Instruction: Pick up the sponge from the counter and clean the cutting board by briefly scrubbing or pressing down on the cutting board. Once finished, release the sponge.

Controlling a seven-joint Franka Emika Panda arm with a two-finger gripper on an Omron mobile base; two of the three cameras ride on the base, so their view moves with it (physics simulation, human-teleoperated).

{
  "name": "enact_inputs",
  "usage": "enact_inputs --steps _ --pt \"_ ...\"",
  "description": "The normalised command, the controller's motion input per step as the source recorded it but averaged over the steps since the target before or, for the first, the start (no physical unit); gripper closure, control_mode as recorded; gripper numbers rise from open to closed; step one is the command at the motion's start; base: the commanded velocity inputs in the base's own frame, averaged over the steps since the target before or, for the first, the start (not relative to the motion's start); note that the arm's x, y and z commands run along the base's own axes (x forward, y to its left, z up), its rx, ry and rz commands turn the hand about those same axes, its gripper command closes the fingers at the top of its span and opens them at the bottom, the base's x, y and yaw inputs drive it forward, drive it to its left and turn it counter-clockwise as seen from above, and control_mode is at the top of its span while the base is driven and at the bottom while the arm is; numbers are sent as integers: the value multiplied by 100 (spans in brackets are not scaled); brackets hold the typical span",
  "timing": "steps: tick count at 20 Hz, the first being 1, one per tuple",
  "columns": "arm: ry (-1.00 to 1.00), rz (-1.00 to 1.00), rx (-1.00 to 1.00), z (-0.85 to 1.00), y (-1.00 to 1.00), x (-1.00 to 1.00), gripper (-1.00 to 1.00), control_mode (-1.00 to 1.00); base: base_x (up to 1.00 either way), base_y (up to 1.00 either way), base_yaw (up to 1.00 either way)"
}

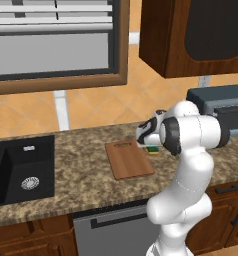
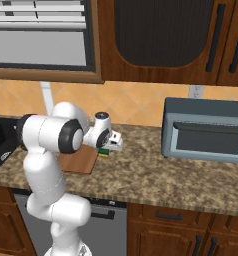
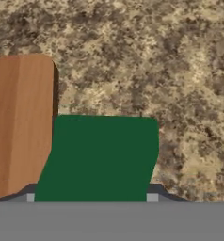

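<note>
Claw point(image 3: 91, 196) clamped on sponge point(image 3: 99, 157), lower centre hand view, beside cutting board point(image 3: 20, 122) on surface point(image 3: 156, 61). I judge sponge light, soft; side grip suits.

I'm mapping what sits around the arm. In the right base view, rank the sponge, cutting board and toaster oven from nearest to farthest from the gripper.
1. sponge: between the fingers of the gripper.
2. cutting board: just left of it.
3. toaster oven: far right on the counter.

The robot's white hand hides most of the small green-and-yellow sponge point(image 1: 152, 149) beside the reddish-brown wooden cutting board point(image 1: 129, 160), whose left part the white arm covers from the left in the right base view.
</note>
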Motion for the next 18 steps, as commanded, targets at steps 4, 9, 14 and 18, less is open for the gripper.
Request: enact_inputs --steps 4,9,14,18 --pt "0 0 4 14 -80 -61 100 -100 0 0 0" --pt "1 9 0 12 -60 -14 100 -100 0 0 0" --pt "12 13 6 -5 -15 0 100 -100 0 0 0" --pt "13 7 5 -12 0 0 -100 -100 0 0 0"
